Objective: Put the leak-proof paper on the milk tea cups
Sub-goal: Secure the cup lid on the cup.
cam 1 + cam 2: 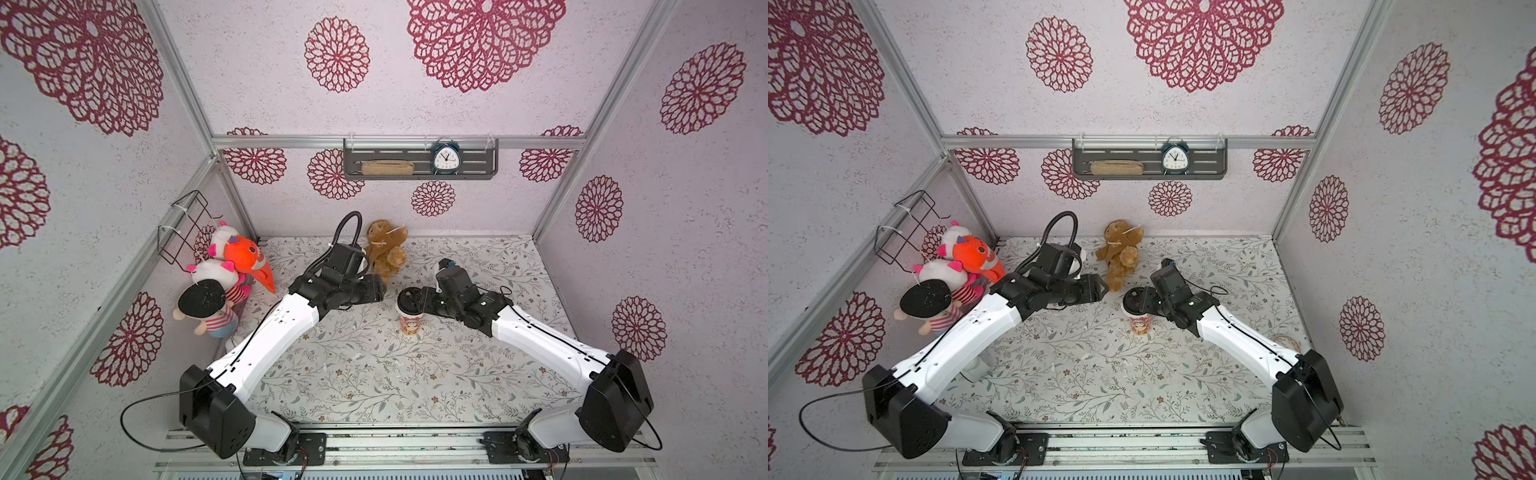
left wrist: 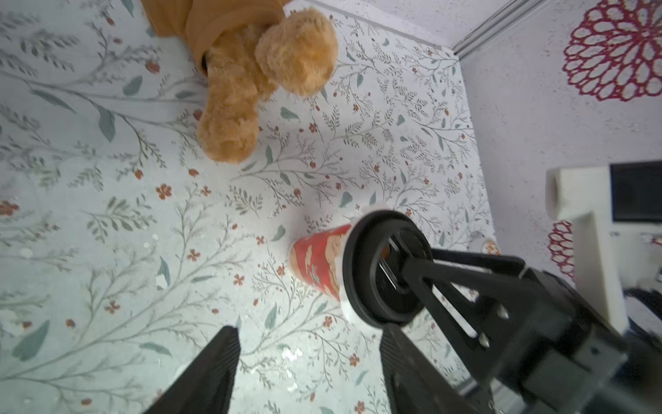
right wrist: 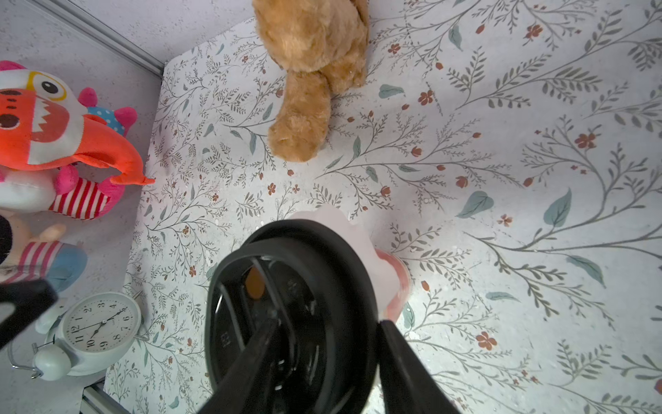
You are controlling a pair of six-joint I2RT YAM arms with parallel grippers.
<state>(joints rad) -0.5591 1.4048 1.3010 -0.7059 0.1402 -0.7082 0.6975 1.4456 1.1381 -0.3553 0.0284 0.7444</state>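
The milk tea cup stands upright mid-table, white with a red-orange print. A black round lid sits on its rim. The leak-proof paper lies under the lid, and its whitish edge pokes out around the rim. My right gripper is shut on the lid's rim, one finger on the lid's top and the other outside its edge. My left gripper hangs open and empty to the left of the cup, a short way off.
A brown teddy sits just behind the cup. Plush toys pile up at the left wall, with a white alarm clock near them. A shelf with another clock hangs on the back wall.
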